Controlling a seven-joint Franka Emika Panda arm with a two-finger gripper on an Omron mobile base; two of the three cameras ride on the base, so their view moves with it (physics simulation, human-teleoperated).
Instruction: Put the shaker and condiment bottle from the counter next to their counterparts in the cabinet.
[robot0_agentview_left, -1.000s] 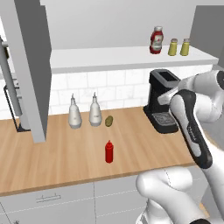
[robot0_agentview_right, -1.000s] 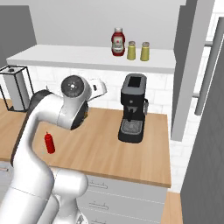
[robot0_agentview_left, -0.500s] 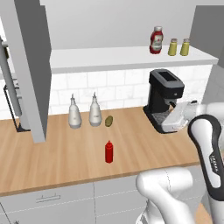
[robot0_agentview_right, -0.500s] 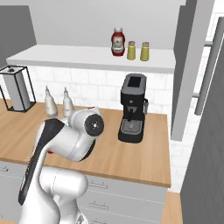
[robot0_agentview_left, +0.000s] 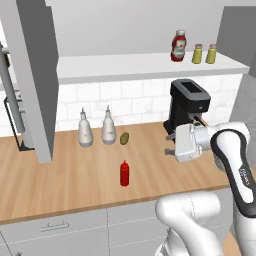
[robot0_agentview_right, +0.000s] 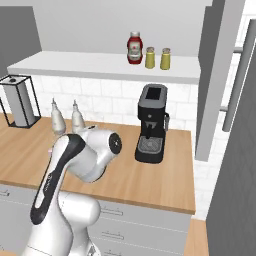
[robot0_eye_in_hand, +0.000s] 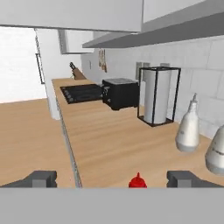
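Standing upright near the front edge of the surface (robot0_agentview_left: 75, 185), the red condiment bottle (robot0_agentview_left: 124, 173) is well apart from everything else; its nozzle tip also pokes up at the bottom of the hand view. On the cabinet (robot0_agentview_left: 140, 66) shelf floor, toward its right end, the stout labelled sauce bottle (robot0_agentview_left: 178, 46) stands with two olive-yellow shakers (robot0_agentview_left: 198, 53) just beside it (one next to the other, so both already sit up there). The tool (robot0_eye_in_hand: 113, 178) hangs level above the surface, right of the condiment bottle and in front of the black coffee machine (robot0_agentview_left: 188, 106), its fingers spread wide with nothing between them. Near the back wall, two grey-white spouted bottles (robot0_agentview_left: 85, 130) stand side by side, with a small olive-coloured thing (robot0_agentview_left: 124, 138) lying just to their right. A wire-framed paper towel holder (robot0_agentview_right: 19, 101) stands toward the left end.
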